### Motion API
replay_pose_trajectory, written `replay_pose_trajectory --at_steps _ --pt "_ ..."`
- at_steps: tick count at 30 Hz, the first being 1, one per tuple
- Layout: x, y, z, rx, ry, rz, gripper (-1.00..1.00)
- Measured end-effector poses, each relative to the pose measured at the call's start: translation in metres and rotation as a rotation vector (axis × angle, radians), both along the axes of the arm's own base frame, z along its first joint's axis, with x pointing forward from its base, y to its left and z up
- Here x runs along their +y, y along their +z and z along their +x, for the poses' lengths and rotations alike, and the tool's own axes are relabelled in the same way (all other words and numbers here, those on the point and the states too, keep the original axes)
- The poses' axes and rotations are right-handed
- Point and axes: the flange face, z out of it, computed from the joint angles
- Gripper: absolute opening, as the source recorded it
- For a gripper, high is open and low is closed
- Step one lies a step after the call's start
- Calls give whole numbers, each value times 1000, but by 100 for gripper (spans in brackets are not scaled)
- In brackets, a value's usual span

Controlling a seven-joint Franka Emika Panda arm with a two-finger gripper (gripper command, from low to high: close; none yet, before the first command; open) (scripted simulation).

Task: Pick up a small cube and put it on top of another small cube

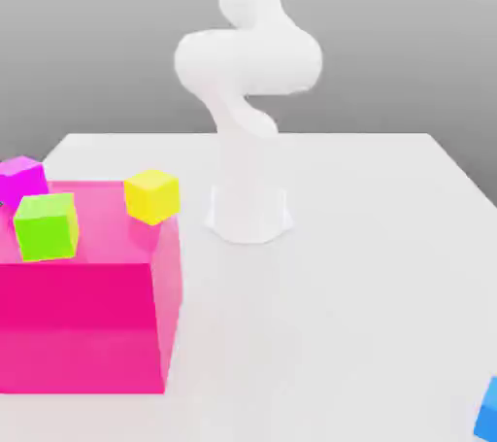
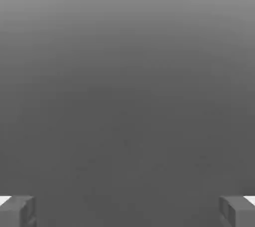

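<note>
You've got the blue cube (image 1: 488, 413) on the tabletop (image 1: 330, 314), plain bright blue, cut off by the frame edge, well apart from the pink block (image 1: 82, 323) toward the exterior view's right. On top of the pink block: yellow cube (image 1: 152, 197), lime-green cube (image 1: 49, 226), magenta cube (image 1: 21, 181). Your arm (image 1: 248, 61) rises from its base, behind and to the exterior view's right of the pink block. Your end effector (image 2: 127, 212) has its fingers wide apart, nothing between them.
</note>
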Motion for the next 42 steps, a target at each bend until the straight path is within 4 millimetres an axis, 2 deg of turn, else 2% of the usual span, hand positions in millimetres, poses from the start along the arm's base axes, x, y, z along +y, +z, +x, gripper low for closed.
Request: replay_pose_trajectory --at_steps 4,8,12,16,20,24,30,34,35,40,41,42 --pt "33 -47 48 97 96 -55 0" --pt "69 -100 85 187 195 -107 0" --pt "108 -158 113 276 299 -156 0" --pt "149 -221 131 363 408 -202 0" --pt "197 -288 135 446 535 -248 0" --pt "230 -358 133 532 638 -284 0" --pt "281 -465 106 657 810 -333 0" --pt "291 -530 99 681 845 -341 0" --pt "291 -544 98 682 846 -342 -100" --pt "291 -544 98 683 846 -341 -100" --pt "291 -550 98 683 847 -342 -100" --pt "291 -546 98 683 847 -342 -100"
